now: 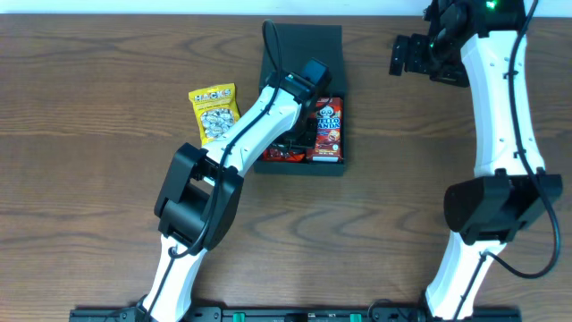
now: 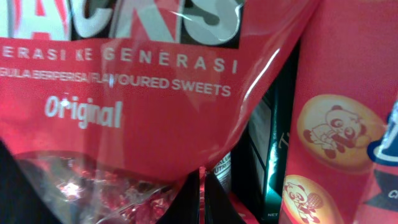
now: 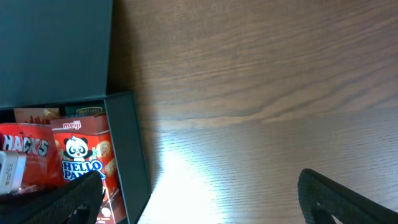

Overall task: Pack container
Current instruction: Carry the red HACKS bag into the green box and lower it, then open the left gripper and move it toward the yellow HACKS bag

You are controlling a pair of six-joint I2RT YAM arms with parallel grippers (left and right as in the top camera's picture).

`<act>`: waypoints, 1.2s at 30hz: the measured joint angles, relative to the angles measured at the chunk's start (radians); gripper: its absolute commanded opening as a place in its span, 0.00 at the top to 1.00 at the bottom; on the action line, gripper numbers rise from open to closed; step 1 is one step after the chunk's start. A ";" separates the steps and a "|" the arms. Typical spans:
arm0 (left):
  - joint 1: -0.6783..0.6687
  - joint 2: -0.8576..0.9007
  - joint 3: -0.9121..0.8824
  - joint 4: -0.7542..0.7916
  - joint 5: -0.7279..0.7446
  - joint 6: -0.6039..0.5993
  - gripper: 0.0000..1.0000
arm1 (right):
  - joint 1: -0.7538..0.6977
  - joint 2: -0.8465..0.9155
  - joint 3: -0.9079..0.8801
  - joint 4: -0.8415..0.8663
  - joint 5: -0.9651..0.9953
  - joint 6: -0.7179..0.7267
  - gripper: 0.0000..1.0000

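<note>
Stiff container (image 1: 345,107) surrounds my left gripper (image 2: 200,190). The Hacks bag (image 2: 155,112) just ahead is soft, slippery film, so pinch its seam. Probably closed, can't tell.

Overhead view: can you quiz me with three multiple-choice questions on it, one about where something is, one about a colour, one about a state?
1. Where is the yellow packet relative to the box?
A inside it
B on the table beside it
C on top of its lid

2. What colour is the panda biscuit carton in the box?
A red
B blue
C white

3. How is the box's lid?
A shut
B taken off and gone
C open, folded back

Answers:
1 B: it lies on bare wood left of the box.
2 A: its front is red.
3 C: the contents show and the lid lies back behind them.
</note>
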 measured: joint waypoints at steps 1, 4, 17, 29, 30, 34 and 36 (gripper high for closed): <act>0.000 0.000 -0.001 0.002 0.003 0.000 0.94 | 0.000 0.000 0.000 0.000 0.000 0.000 0.01; 0.000 0.000 -0.002 0.004 0.014 0.000 0.94 | 0.000 0.000 0.000 0.000 0.000 0.000 0.01; 0.003 -0.192 0.112 -0.023 -0.119 -0.003 0.94 | 0.000 0.000 0.000 -0.003 0.000 0.000 0.01; 0.259 -0.120 0.115 -0.009 -0.238 -0.105 0.55 | 0.000 0.000 0.000 -0.003 0.000 0.000 0.01; 0.275 -0.096 0.112 -0.003 -0.229 -0.106 0.49 | 0.000 0.000 0.000 -0.003 0.000 0.000 0.01; 0.320 -0.010 0.108 0.031 -0.170 -0.107 0.19 | 0.000 0.000 0.000 -0.003 0.000 0.000 0.01; 0.323 0.015 0.108 0.039 -0.154 -0.105 0.16 | 0.000 0.000 0.000 -0.002 0.000 0.000 0.01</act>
